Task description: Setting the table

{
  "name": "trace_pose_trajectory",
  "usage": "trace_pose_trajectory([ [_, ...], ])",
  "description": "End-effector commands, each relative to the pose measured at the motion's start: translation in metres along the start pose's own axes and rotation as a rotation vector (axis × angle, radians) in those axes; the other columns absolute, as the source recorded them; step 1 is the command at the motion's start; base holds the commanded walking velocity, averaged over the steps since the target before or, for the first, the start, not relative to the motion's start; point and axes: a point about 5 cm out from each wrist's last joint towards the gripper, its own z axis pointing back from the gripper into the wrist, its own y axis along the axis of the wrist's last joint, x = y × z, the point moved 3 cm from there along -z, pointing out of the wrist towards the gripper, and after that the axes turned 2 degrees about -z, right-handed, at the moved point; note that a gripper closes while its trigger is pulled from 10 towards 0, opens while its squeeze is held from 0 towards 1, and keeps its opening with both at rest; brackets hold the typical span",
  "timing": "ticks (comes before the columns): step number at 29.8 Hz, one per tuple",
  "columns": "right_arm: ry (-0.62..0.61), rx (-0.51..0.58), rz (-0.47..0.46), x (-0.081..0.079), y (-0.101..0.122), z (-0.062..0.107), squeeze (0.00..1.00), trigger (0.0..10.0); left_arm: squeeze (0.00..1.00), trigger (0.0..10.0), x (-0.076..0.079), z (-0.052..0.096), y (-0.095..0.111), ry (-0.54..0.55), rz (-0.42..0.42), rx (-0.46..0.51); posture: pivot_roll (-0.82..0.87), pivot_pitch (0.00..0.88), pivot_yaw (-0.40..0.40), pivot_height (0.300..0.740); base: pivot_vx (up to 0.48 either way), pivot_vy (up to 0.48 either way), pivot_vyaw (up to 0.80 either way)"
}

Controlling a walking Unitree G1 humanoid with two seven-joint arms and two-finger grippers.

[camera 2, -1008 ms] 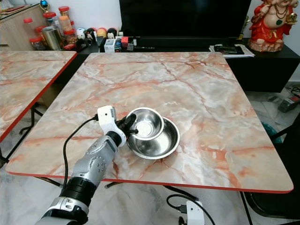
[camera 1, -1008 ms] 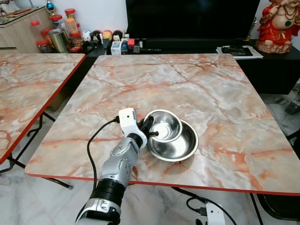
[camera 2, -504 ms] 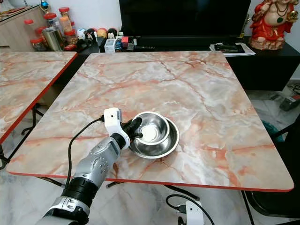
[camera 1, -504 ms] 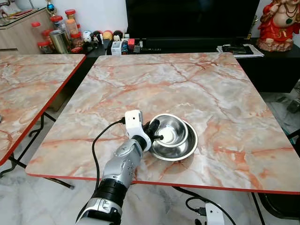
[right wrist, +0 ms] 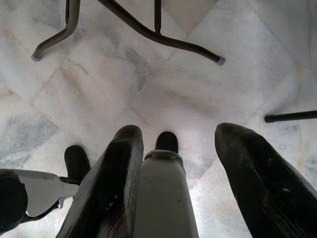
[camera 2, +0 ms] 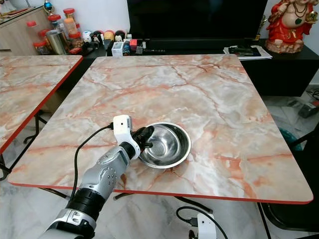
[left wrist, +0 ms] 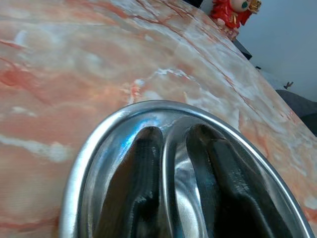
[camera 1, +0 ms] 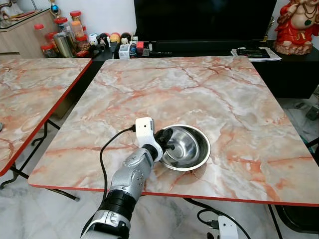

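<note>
Left pincer (camera 1: pixel 168 145) on steel bowl's (camera 1: pixel 192 149) rim (left side) — marble table (camera 1: pixel 209 89).

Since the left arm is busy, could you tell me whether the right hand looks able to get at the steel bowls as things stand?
Probably not at once: the right hand hangs open over the floor, below the table. The steel bowls sit near the front edge, gripped by the left hand; nothing else crowds them.

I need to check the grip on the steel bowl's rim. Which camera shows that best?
The left wrist view: the rim of the steel bowl runs between the two black fingers of the left gripper, one on each side. The eye views show the whole bowl on the marble table, but the grip is small there.
</note>
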Motion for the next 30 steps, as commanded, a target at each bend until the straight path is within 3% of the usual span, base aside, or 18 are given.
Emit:
trace_pose_trajectory([
  [1,0.003,0.005,-0.021,-0.002,0.002,0.0,0.0,10.0,0.99,10.0,0.034,-0.012,0.009,-0.082,0.003,0.014,-0.03,0.0,0.061,0.74,0.0,0.0,0.0],
  [2,0.003,0.005,-0.021,-0.002,0.002,0.0,0.0,10.0,0.61,10.0,0.033,-0.012,0.009,-0.081,0.002,0.015,-0.03,0.0,0.061,0.74,0.0,0.0,0.0],
  [3,0.003,0.006,-0.022,-0.002,0.002,0.0,0.0,10.0,0.61,10.0,0.033,-0.012,0.009,-0.079,0.002,0.016,-0.03,0.0,0.062,0.74,0.0,0.0,0.0],
  [4,0.003,0.006,-0.023,-0.002,0.002,0.0,0.0,10.0,0.0,10.0,0.033,-0.012,0.009,-0.079,0.001,0.017,-0.03,0.0,0.062,0.74,0.0,0.0,0.0],
  [10,0.003,0.007,-0.022,-0.003,0.003,-0.001,0.0,10.0,0.0,10.0,0.031,-0.012,0.017,-0.072,-0.037,0.036,-0.03,0.0,0.06,0.74,0.0,0.0,0.0],
  [13,0.004,0.008,-0.02,-0.003,0.003,-0.001,0.0,10.0,0.0,10.0,0.033,-0.011,0.027,-0.086,-0.131,0.064,-0.02,0.0,0.058,0.74,0.0,0.0,0.0],
  [15,0.006,0.007,-0.019,-0.003,0.003,-0.001,0.0,10.0,0.0,10.0,0.033,-0.01,0.032,-0.088,-0.151,0.078,-0.02,0.0,0.057,0.74,0.0,0.0,0.0],
  [18,0.007,0.009,-0.016,-0.003,0.004,-0.001,0.0,10.0,0.0,10.0,0.033,-0.008,0.049,-0.089,-0.301,0.127,-0.02,0.0,0.052,0.74,0.0,0.0,0.0],
  [23,0.008,0.014,-0.015,-0.002,0.006,-0.001,0.0,10.0,0.0,10.0,0.033,-0.003,0.072,-0.075,-0.405,0.222,-0.02,0.0,0.049,0.74,0.0,0.0,0.0],
  [25,0.009,0.014,-0.015,-0.002,0.006,-0.001,0.0,10.0,0.0,10.0,0.033,-0.002,0.073,-0.074,-0.408,0.226,-0.02,0.0,0.049,0.74,0.0,0.0,0.0],
  [26,0.009,0.016,-0.014,-0.002,0.007,-0.001,0.0,10.0,0.0,10.0,0.027,0.002,0.085,-0.039,-0.415,0.289,-0.02,0.0,0.044,0.74,0.0,0.0,0.0],
  [27,0.01,0.021,-0.013,-0.002,0.009,-0.002,0.0,10.0,0.0,10.0,0.01,0.008,0.1,0.055,-0.444,0.366,-0.02,0.0,0.043,0.74,0.0,0.0,0.0],
  [30,0.012,0.028,-0.012,-0.002,0.012,-0.002,0.0,10.0,0.0,10.0,-0.018,0.018,0.109,0.186,-0.52,0.421,-0.02,0.0,0.04,0.74,0.0,0.0,0.0],
])
